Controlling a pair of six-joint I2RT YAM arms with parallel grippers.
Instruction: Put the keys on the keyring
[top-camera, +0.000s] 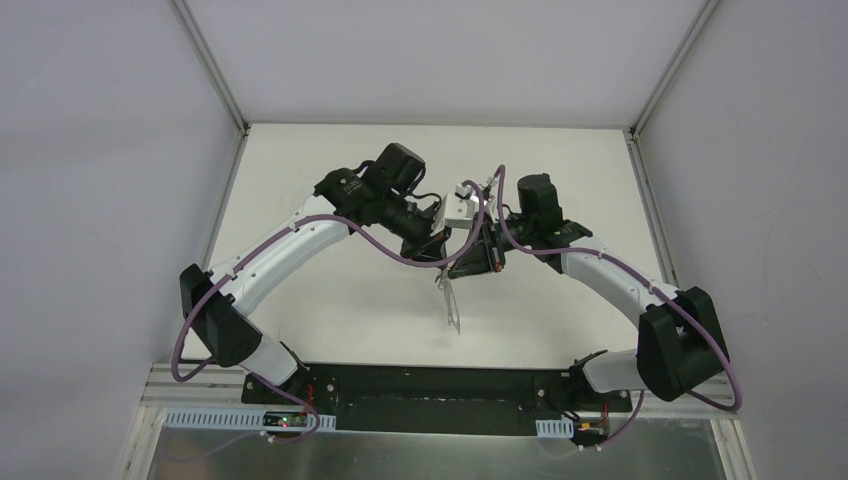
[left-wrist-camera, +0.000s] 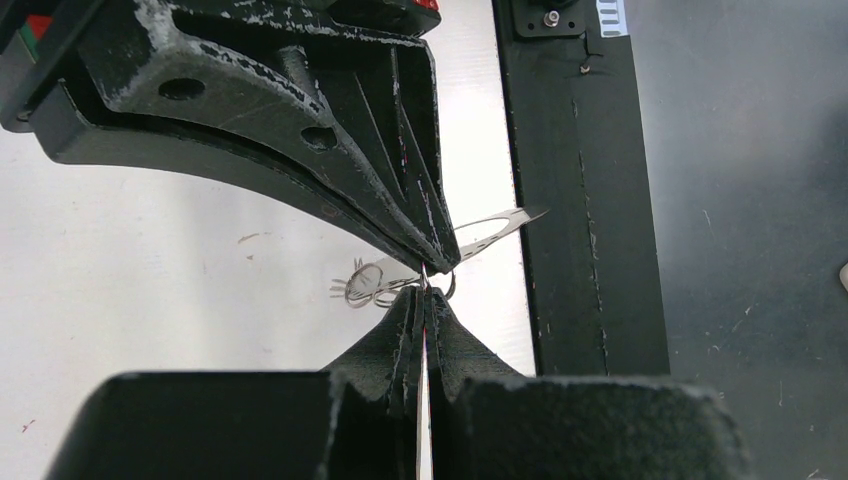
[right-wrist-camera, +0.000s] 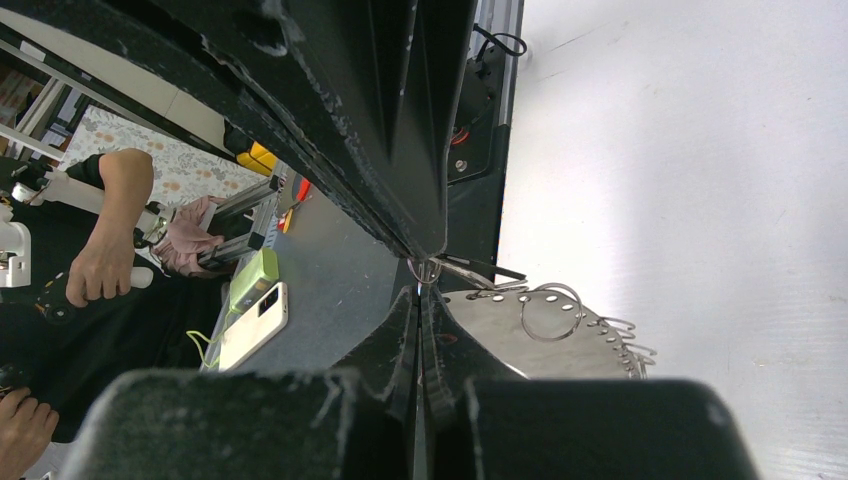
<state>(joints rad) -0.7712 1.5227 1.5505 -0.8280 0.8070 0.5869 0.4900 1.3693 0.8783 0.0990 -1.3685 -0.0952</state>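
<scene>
My left gripper (top-camera: 437, 254) and right gripper (top-camera: 464, 264) meet tip to tip above the middle of the table. The keyring (top-camera: 452, 306) hangs below them, a thin silvery oval piece. In the left wrist view my left gripper (left-wrist-camera: 424, 291) is shut on a thin wire of the keyring (left-wrist-camera: 492, 230), and the right gripper (left-wrist-camera: 428, 262) is shut just above it. In the right wrist view my right gripper (right-wrist-camera: 420, 293) is shut at a small wire ring (right-wrist-camera: 427, 270) on the keyring (right-wrist-camera: 545, 350), whose rim carries holes and small wire loops. The black-headed key is hidden.
The white table (top-camera: 330, 300) has grey walls at the left, right and back. A black base strip (top-camera: 430, 385) runs along the near edge, also in the left wrist view (left-wrist-camera: 580, 200). Beyond the edge, a person's arm (right-wrist-camera: 110, 220) and a phone (right-wrist-camera: 250, 325) show.
</scene>
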